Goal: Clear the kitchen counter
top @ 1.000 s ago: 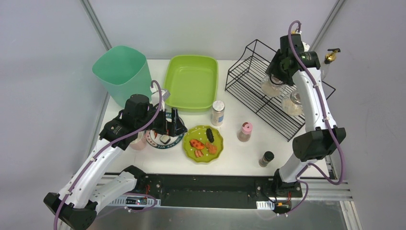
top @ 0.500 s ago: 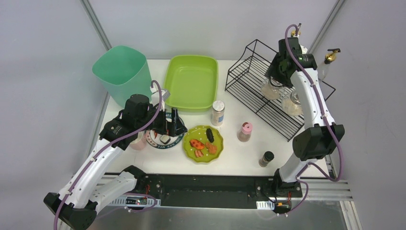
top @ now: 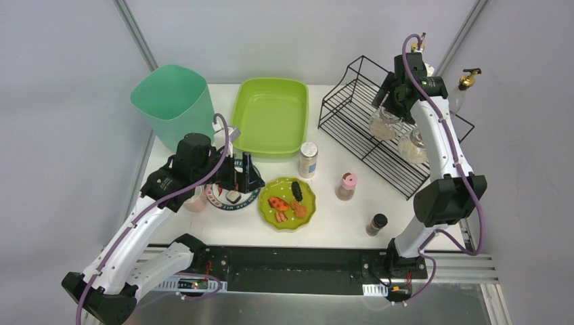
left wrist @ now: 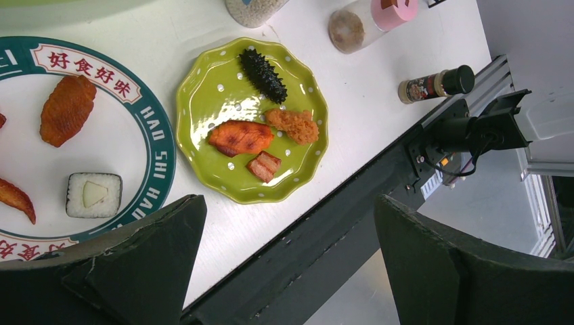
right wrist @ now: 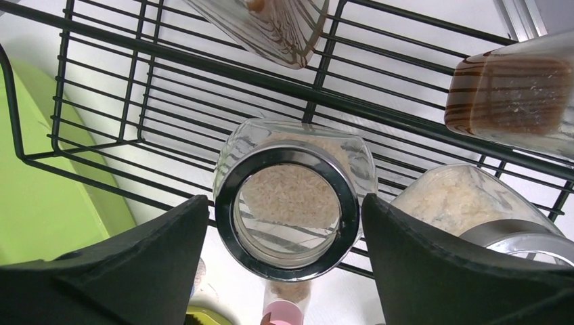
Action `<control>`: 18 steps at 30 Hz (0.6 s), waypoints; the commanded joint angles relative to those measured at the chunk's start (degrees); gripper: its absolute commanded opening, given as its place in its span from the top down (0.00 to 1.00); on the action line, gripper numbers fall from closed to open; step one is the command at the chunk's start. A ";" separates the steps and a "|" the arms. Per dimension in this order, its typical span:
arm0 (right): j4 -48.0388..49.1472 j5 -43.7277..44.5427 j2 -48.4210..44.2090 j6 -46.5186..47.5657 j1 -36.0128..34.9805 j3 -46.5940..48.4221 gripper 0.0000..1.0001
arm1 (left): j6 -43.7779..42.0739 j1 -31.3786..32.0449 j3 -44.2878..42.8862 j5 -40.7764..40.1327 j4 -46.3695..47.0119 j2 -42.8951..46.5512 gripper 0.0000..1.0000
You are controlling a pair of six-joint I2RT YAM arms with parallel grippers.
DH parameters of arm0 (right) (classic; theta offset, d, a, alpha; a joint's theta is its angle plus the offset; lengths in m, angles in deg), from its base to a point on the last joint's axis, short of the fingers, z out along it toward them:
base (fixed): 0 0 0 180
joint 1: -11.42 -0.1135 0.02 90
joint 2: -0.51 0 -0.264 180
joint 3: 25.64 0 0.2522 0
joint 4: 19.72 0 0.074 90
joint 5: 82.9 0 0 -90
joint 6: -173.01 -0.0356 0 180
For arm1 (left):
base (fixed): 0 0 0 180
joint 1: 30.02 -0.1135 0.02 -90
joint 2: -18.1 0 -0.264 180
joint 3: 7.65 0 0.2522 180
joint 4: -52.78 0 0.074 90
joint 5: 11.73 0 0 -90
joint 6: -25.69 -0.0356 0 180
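Two claws stand wide: the left claw (top: pixel 242 179) hovers just left of the green plate (top: pixel 288 203) on the worktop (top: pixel 332 220) and is the nearer arm. The right claw (right wrist: pixel 284 213), well right of that plate, straddles a rice jar (right wrist: pixel 288 196) in the rack (top: pixel 359 139).

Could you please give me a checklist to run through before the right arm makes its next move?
1. Right end effector clear of the round glass jar with a steel-rimmed lid: ok, fingers apart on either side.
2. Jar upright in the black wire rack: ok.
3. Left end effector open and empty: ok, over the edge of the white plate with a teal lettered rim.
4. White kitchen counter cleared: not ok; the lime-green dotted plate of food, pink-capped bottle and black-capped bottle stand on it.
5. Room to lift past the rack's upper wires: cannot tell.
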 commanded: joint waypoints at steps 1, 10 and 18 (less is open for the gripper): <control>1.03 -0.93 -1.07 0.42 0.14 1.25 0.12 | -0.34 -0.56 0.06 2.04 0.27 0.18 0.00; 0.02 -0.28 -5.69 1.46 -4.71 3.27 0.09 | -0.42 -0.57 -0.02 2.15 0.26 -0.18 0.00; 1.61 -1.56 -11.01 1.39 -14.04 -2.10 0.04 | -0.42 -0.59 0.07 1.76 0.25 -0.27 0.00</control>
